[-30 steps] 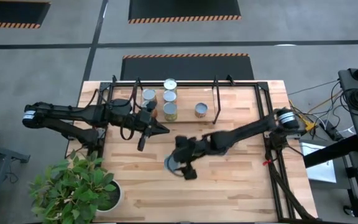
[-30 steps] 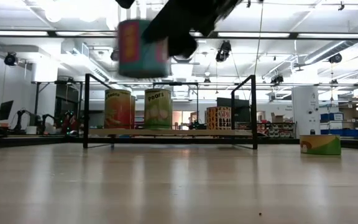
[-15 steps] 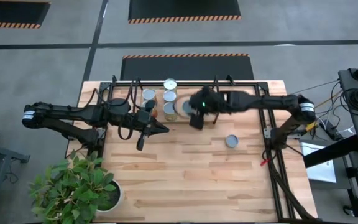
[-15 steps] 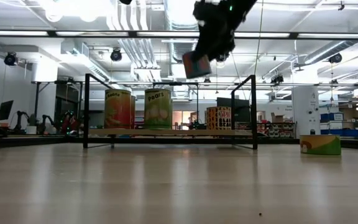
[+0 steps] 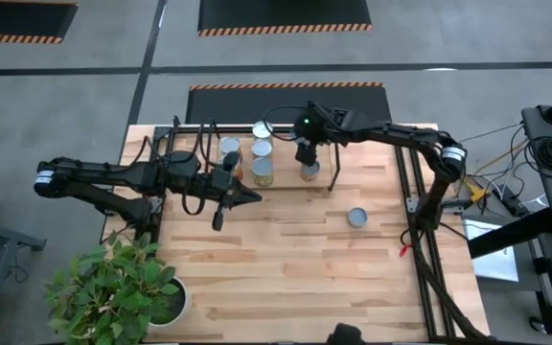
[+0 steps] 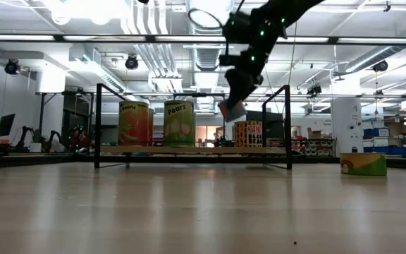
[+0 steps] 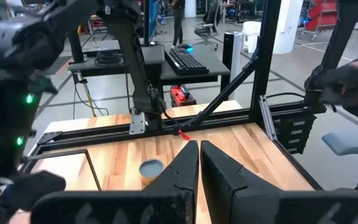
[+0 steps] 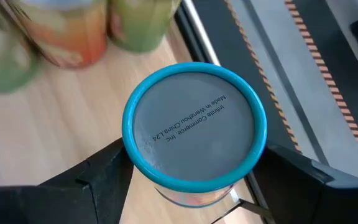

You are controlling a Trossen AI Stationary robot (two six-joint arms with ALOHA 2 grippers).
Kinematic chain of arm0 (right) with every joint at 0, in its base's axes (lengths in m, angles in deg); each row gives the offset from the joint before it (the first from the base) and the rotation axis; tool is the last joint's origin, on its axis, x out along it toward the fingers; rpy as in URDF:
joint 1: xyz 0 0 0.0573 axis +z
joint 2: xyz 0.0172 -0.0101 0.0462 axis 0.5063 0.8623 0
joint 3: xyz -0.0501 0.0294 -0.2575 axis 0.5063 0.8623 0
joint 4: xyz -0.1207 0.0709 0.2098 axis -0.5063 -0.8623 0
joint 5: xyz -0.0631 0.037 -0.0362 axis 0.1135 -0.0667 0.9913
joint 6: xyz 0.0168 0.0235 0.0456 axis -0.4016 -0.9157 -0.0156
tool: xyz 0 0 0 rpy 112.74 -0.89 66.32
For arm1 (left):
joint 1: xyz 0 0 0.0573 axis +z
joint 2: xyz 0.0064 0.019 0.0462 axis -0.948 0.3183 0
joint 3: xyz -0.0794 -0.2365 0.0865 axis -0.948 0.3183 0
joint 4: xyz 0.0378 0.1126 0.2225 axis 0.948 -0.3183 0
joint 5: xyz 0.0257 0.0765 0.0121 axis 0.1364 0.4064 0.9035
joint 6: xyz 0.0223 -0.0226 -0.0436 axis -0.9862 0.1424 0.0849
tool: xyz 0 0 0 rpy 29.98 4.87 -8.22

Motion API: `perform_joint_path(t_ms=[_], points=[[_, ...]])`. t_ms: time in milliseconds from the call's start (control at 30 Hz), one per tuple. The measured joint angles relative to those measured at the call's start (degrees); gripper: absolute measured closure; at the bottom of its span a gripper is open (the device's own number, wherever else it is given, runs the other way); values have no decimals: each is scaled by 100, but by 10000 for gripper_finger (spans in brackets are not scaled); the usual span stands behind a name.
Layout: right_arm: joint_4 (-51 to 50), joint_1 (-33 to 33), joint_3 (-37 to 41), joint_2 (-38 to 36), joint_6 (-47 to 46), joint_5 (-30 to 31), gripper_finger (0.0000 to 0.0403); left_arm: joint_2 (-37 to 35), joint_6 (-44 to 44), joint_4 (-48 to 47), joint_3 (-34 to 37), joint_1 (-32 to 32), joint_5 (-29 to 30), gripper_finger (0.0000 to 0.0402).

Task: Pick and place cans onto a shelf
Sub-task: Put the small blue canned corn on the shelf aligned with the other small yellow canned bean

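Can with a blue-rimmed top (image 8: 194, 127) held over the shelf (image 5: 286, 184)
The right pincer (image 5: 307, 158) grasps this can above the shelf board, clear of it in the low view, beside the cans (image 5: 263, 151) standing at the shelf's left part. Another can (image 5: 356, 218) stands on the bench (image 5: 286, 278), off the shelf's right end. The left pincer (image 5: 253, 198), clenched on nothing, waits just in front of the shelf
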Motion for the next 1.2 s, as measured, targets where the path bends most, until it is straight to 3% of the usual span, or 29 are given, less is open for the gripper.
perform_joint_path(t_ms=[400,900,1200], points=[[17,-215,0,508,-233,-134,118,2,-17,22,0,2,7,401],[-32,-215,4,820,-237,-283,70,2,-22,20,0,2,9,401],[-741,-217,-406,698,-225,-280,74,2,-91,20,0,2,9,401]])
